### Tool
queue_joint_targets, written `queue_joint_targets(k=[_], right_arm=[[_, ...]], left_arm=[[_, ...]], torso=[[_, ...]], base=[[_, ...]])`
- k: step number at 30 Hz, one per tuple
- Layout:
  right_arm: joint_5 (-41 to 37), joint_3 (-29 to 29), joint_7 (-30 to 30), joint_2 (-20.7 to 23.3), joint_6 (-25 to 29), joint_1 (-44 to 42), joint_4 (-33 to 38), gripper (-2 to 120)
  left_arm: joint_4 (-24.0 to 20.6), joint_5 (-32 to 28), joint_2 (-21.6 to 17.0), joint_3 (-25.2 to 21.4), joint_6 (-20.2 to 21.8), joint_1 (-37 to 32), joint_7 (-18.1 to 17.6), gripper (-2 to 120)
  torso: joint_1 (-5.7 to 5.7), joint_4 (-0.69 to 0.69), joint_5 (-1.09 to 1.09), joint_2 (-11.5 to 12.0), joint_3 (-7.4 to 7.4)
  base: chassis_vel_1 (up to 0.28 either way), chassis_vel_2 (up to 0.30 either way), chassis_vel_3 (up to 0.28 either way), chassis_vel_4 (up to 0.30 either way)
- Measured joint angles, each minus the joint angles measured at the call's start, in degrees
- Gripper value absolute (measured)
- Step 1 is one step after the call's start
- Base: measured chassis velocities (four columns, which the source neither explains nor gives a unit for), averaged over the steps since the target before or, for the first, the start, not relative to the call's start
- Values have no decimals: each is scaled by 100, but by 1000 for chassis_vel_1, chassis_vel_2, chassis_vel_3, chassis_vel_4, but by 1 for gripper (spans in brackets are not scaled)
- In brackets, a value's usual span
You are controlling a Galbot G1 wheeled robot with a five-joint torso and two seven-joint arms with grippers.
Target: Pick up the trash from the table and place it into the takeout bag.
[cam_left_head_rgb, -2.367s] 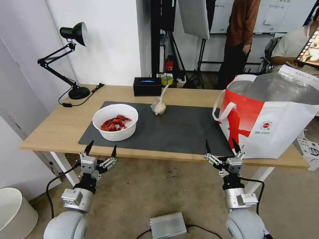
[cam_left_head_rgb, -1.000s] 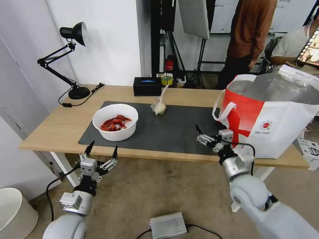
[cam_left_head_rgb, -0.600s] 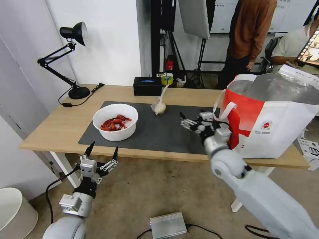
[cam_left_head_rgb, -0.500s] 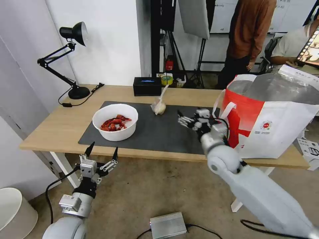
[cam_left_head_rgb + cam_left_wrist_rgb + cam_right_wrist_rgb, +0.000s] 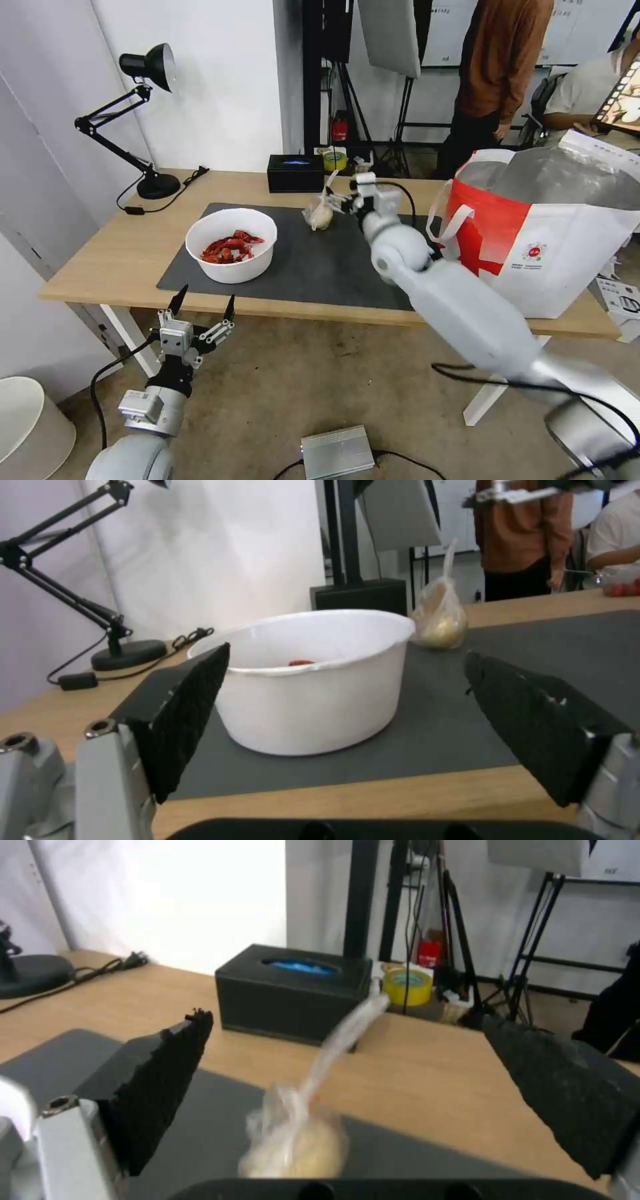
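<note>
The right tool point(image 5: 340, 197) reaches over the mat's far edge, its fingers spread apart on either side of the knotted clear bag point(image 5: 320, 213), not closed on it. That bag sits on the dark mat point(image 5: 347, 267) near the surface's far edge, just before the black box point(image 5: 295, 173). The white bowl of crayfish shells point(image 5: 231, 245) stands at the mat's left end; the takeout bag point(image 5: 547, 233) fills the surface's right end. The left tool point(image 5: 200, 313) hangs spread wide below the near edge.

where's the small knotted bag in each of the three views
Head view: the small knotted bag sits at the dark mat's far edge, just ahead of the open right gripper.
Left wrist view: the bag stands behind the white bowl.
Right wrist view: the bag lies between the open fingers.
Shared landmark: the black box behind it.
</note>
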State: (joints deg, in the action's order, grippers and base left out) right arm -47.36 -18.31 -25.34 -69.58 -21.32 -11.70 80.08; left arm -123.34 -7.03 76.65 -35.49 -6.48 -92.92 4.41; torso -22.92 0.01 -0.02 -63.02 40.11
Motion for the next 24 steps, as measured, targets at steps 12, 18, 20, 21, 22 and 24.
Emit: queue_joint_targets(k=[12, 18, 20, 21, 22, 24], right_arm=[[-490, 28, -141, -836, -1202, 931, -1464, 100], [-717, 115, -293, -1141, -1552, 1114, -1955, 100], [-732, 125, -313, -1196, -1606, 1136, -2044, 100], [-773, 133, -329, -1283, -1705, 1158, -2178, 100], [-773, 133, -329, -1283, -1705, 1158, -2178, 100], [-764, 128, -320, -1352, -1750, 1167, -2318, 100]], left_arm=[[84, 7, -44, 54, 5, 59, 4, 91], [98, 11, -46, 70, 7, 66, 5, 91], [98, 12, -46, 70, 8, 66, 5, 91], [105, 12, -49, 70, 9, 68, 6, 91], [105, 12, -49, 70, 9, 68, 6, 91], [112, 13, -60, 69, 9, 76, 7, 91]], torso=[[0, -1, 1, 0, 0], [0, 0, 1, 0, 0], [0, 0, 1, -1, 0], [0, 0, 1, -1, 0], [0, 0, 1, -1, 0], [1, 0, 2, 0, 0]], base=[[0, 0, 0, 0], [0, 0, 0, 0], [0, 0, 0, 0], [0, 0, 0, 0], [0, 0, 0, 0], [0, 0, 0, 0]])
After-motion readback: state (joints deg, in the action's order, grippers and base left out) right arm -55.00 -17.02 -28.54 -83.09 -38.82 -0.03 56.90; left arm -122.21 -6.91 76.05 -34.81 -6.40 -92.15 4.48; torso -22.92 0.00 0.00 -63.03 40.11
